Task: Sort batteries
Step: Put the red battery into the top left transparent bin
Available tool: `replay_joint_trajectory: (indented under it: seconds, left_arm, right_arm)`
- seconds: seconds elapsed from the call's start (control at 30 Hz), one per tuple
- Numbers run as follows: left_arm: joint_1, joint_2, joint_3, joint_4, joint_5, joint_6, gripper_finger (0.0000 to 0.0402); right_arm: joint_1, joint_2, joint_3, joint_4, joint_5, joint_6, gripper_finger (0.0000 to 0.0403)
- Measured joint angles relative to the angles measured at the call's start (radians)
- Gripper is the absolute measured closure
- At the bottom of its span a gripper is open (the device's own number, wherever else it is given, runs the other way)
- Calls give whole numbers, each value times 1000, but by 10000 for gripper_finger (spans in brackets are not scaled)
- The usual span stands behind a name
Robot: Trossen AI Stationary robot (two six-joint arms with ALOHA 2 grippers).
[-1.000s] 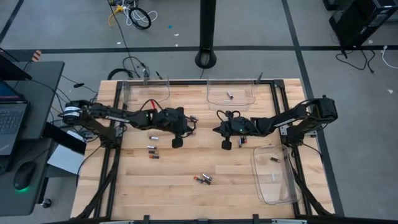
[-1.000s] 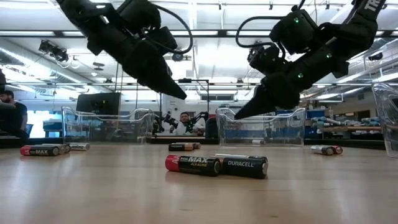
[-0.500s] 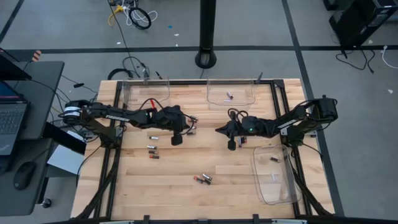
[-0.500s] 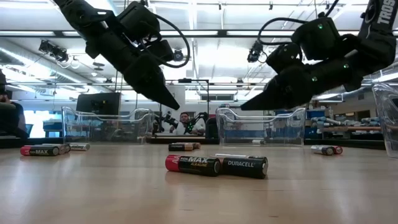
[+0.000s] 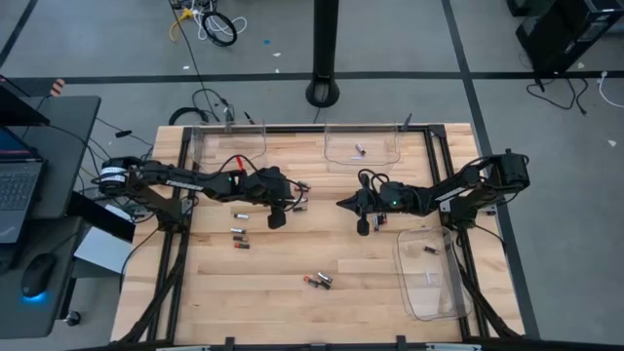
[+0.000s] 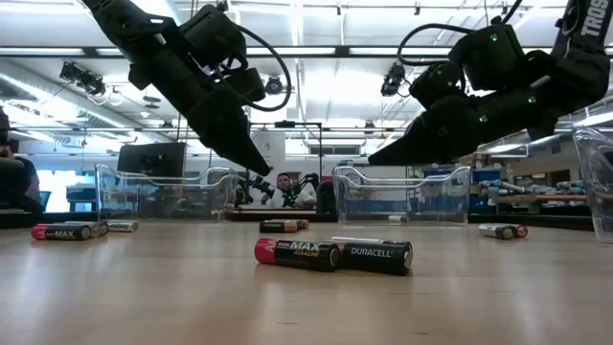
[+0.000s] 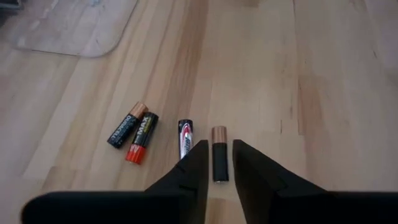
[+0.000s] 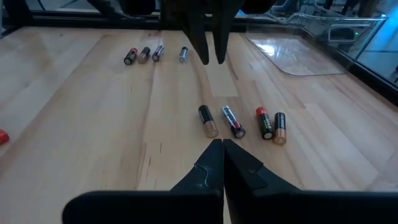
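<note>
Several batteries lie flat on the wooden table. My left gripper hovers open above a row of them near the table's middle. A black, copper-capped battery shows in the gap between its fingers, and a silver one and two more lie beside it. In the low view its tips stand clear of the table. My right gripper is shut, faces the same row from the right, and hangs nearly level above the table.
Clear trays stand at the far left, the far middle and the near right; the last two hold batteries. More batteries lie at the left, near the front and beside my right gripper.
My left gripper has sunk a little toward the batteries and tipped steeper. My right gripper has tipped up from a downward slant to nearly level, its wrist drawing back toward the table's right edge. The batteries have not moved.
</note>
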Motion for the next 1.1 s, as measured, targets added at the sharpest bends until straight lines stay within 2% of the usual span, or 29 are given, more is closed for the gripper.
replay_joint_trajectory:
  seconds: [0.13, 0.27, 0.53, 0.9, 1.1]
  left_arm:
    - [0, 11, 0, 3, -44, -31, 296]
    - [0, 60, 0, 19, -107, -29, 295]
    - [33, 161, 0, 167, -109, 63, 295]
    - [84, 167, 0, 147, -64, 94, 293]
    - [96, 167, 0, 133, -61, 93, 254]
  right_arm:
    - [0, 0, 0, 5, 9, 3, 395]
    - [0, 0, 0, 4, 11, 18, 394]
    - [0, 0, 0, 4, 13, 18, 394]
    - [0, 0, 0, 4, 16, 16, 394]
    - [0, 0, 0, 4, 16, 17, 394]
